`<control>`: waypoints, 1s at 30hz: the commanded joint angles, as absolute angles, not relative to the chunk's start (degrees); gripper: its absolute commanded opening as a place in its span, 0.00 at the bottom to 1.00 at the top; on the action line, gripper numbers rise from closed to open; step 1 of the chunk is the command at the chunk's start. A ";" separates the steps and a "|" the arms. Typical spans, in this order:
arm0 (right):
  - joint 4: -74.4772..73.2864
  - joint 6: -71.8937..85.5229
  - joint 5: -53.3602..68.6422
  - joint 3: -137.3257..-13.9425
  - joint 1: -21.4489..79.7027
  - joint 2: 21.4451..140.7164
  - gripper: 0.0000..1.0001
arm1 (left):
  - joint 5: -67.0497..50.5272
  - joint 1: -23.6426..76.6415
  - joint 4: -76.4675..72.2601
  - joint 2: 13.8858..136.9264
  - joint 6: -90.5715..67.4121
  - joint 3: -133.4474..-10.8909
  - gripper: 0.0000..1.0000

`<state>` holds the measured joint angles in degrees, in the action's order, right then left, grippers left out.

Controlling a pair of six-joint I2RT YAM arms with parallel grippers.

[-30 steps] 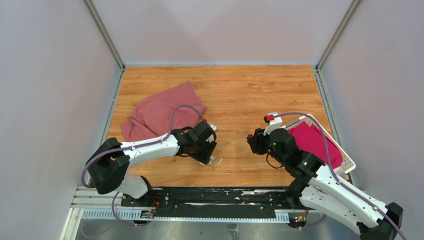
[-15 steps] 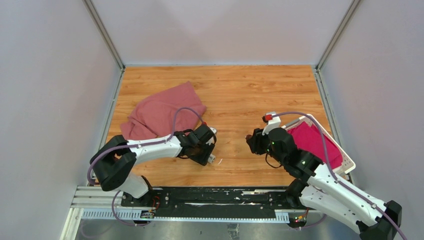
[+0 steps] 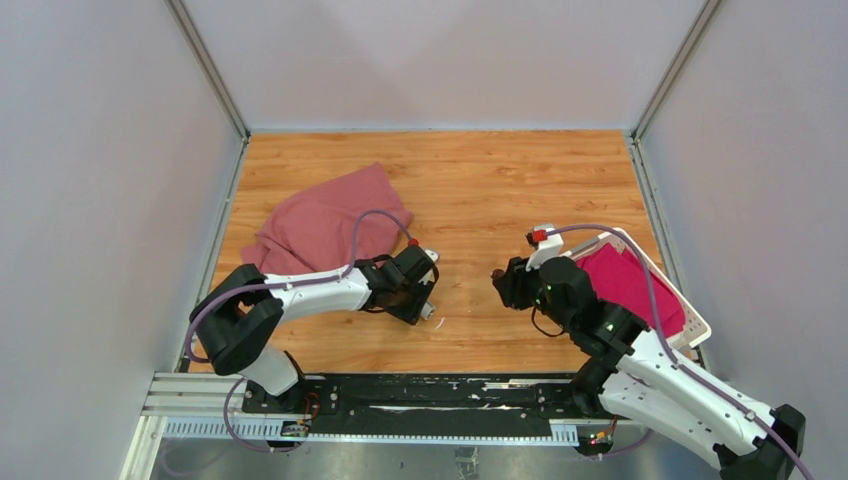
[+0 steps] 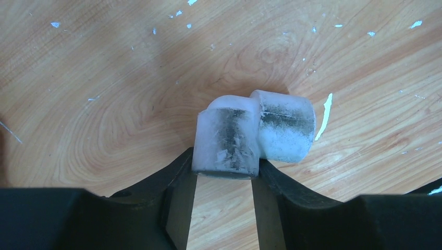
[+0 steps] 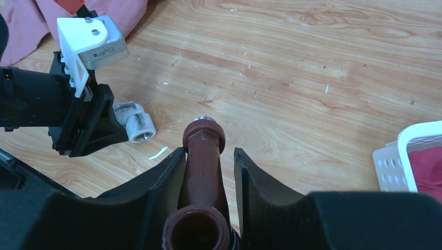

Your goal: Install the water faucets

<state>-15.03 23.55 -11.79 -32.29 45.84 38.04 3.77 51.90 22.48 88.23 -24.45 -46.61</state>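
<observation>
Vs a sec ago, the L arm is swinging its elbow in toward the middle and the L gripper point(image 4: 224, 182) is narrowing onto the white fitting point(image 4: 255, 130). The R arm isn't shifting, as far as the top view shows.

The fitting is an elbow piece lying on the wood table point(image 3: 500, 170), near-left of centre. The L jaws are touching both sides of its nearer leg, i.e. pinching it. It's prob. resting on the table, not lifted. Its other leg, w/ the open mouth, is pointing right, toward the R arm.

The tap point(image 5: 203, 161) is lying lengthwise btwn the fingers of the R gripper point(image 5: 208, 156), which is clamping it. The silvery end is sticking out fwd and aiming roughly toward the fitting. The two parts are sitting well apart.

Progress, as I'm judging it:
- **Done:** both parts are in hand.
- **Not done:** nothing is joined yet.
- **Left to do:**
  - raising the fitting
  - bringing the parts together
  - lining the metal end up w/ the mouth
  - screwing it in

Further out, the pink cloth point(image 3: 320, 225) is lying far-left of the fitting. The white basket point(image 3: 697, 330) is sitting near-right, w/ red fabric in it. Neither is being touched.
</observation>
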 commanded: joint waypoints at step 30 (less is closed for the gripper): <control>-17.74 24.65 -11.43 -29.98 45.25 31.57 0.00 | -24.84 39.39 23.84 81.22 -48.48 -44.91 0.78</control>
